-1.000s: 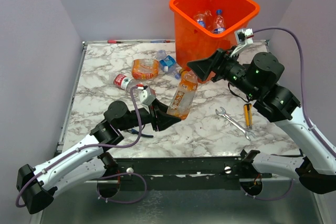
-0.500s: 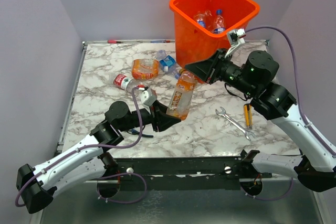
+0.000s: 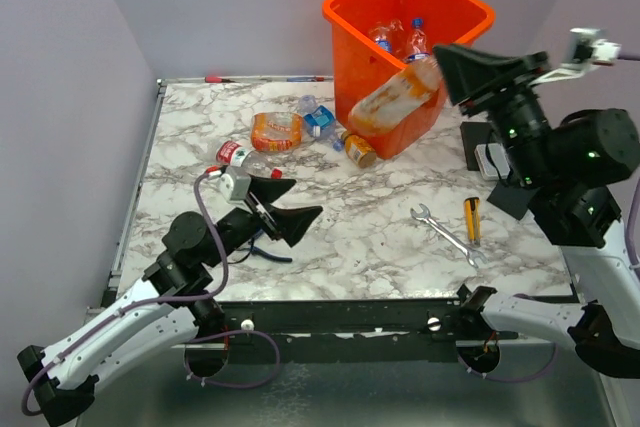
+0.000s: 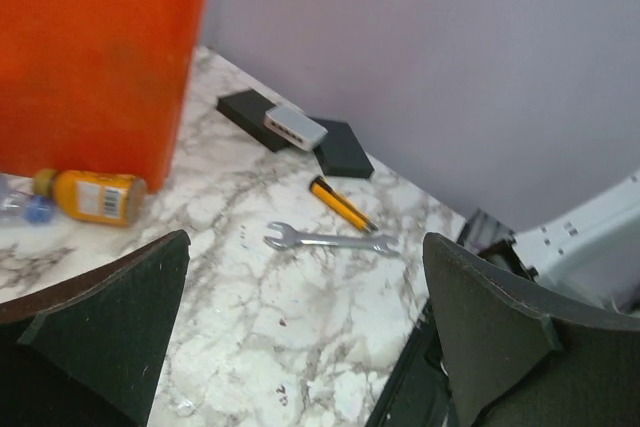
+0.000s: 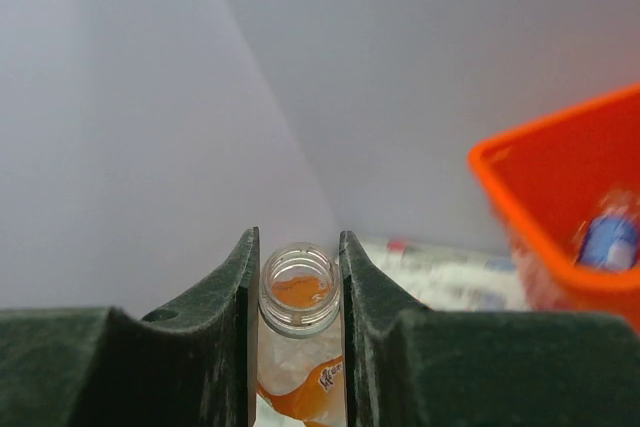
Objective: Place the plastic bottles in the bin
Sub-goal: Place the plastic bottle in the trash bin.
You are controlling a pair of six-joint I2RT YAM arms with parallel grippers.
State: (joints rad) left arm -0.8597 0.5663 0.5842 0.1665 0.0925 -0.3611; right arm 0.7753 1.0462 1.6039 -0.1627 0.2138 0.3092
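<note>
My right gripper (image 3: 442,65) is shut on the open neck of an orange-labelled plastic bottle (image 3: 393,99), held tilted in the air in front of the orange bin (image 3: 332,9). In the right wrist view both fingers (image 5: 240,277) press the capless neck of that bottle (image 5: 298,292), and the bin (image 5: 560,197) is at the right. Two bottles (image 3: 402,39) lie inside the bin. Several bottles lie on the table: an orange crushed one (image 3: 277,131), a blue-labelled one (image 3: 316,117), a small orange one (image 3: 357,149), a red-labelled one (image 3: 238,156). My left gripper (image 3: 292,203) is open and empty, high over the marble.
A steel wrench (image 3: 445,233) and a yellow-handled tool (image 3: 471,219) lie at the right front of the table. Black boxes (image 3: 487,160) sit under my right arm. Blue-handled pliers (image 3: 265,247) lie under my left wrist. A raised edge (image 3: 240,78) runs along the back.
The left gripper has let go of the orange-labelled bottle, opened wide and drawn back to the left. The right gripper has shut on its neck and lifted it up towards the bin.
</note>
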